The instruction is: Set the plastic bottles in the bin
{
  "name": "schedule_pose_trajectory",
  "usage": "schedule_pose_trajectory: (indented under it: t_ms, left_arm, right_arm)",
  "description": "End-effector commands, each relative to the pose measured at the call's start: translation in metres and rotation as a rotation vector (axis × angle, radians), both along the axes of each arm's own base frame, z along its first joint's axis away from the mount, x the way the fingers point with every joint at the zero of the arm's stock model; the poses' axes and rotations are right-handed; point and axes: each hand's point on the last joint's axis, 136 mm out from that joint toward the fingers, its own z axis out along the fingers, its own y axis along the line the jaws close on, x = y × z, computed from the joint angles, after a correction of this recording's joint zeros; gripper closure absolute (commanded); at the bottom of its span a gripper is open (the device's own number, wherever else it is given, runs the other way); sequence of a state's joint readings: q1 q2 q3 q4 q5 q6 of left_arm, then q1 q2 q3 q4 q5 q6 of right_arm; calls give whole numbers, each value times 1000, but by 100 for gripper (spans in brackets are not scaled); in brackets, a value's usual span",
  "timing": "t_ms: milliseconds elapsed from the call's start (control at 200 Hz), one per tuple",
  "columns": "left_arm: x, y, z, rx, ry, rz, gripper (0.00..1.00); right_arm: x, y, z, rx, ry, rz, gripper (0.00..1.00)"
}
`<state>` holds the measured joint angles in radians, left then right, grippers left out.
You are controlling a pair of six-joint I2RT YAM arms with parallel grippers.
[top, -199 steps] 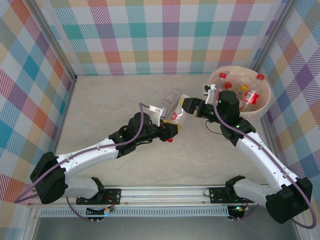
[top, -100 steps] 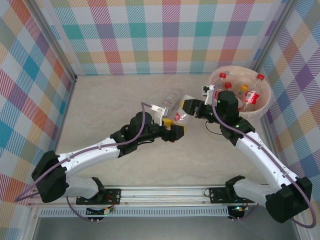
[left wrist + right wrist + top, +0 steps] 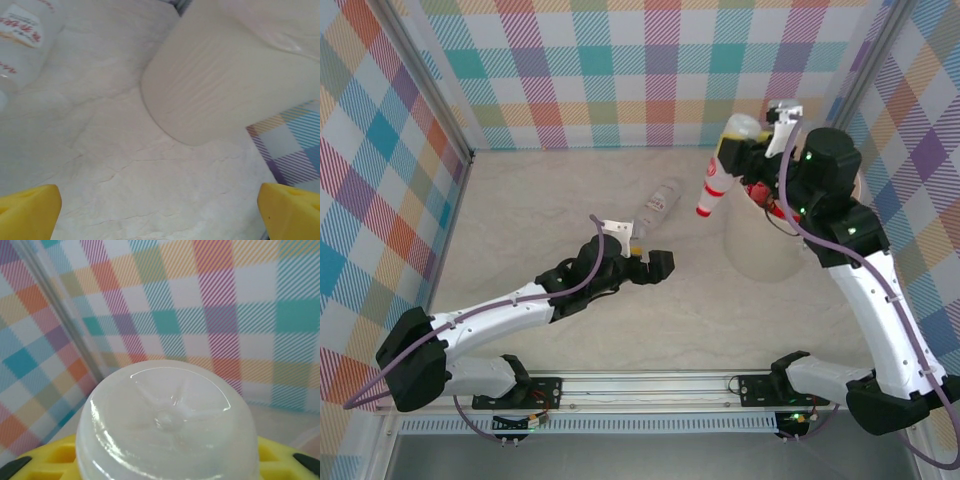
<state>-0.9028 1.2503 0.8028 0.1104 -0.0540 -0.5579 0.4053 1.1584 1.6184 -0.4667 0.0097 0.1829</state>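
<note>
Nearest us, our left gripper [image 3: 653, 262] hangs spread and empty over the tabletop [image 3: 540, 200]. Farther off, a clear bottle [image 3: 662, 198] lies left of the bin [image 3: 760, 245]. Our right gripper [image 3: 740, 150] pinches a red-capped bottle [image 3: 717, 178] aloft, cap down.

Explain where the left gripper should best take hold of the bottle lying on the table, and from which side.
Take the bottle around its labelled middle, from above, with the open left gripper turned across its width. It lies on its side, slanting away to the right, so the round body offers two opposite sides; the ends would likely slip.
</note>
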Motion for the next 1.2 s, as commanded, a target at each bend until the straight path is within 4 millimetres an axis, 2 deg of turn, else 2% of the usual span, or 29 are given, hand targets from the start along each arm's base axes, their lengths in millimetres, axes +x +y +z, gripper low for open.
schedule_pose_trajectory:
  t_ms: [0, 105, 230, 425, 560, 750, 925, 1200]
  left_arm:
    - [9, 8, 2, 43, -3, 60, 0]
    - [6, 6, -6, 38, 18, 49, 0]
    - [4, 12, -6, 44, 9, 61, 0]
    - [2, 23, -1, 104, -22, 65, 0]
    - [3, 25, -4, 123, -28, 68, 0]
    - [4, 17, -6, 127, -23, 44, 0]
    - [4, 20, -9, 145, -21, 49, 0]
    - [9, 16, -11, 172, -34, 40, 0]
  right_arm:
    - [10, -33, 32, -101, -109, -162, 58]
    - [22, -52, 45, -142, -151, -241, 60]
    - [34, -71, 43, -168, -165, -303, 61]
    - [47, -99, 17, -261, -69, -408, 59]
    - [50, -114, -3, -235, -15, -426, 59]
    - [62, -108, -41, -228, 77, -383, 59]
    - [71, -100, -82, -221, 159, -343, 59]
    - [69, -98, -135, -226, 267, -327, 56]
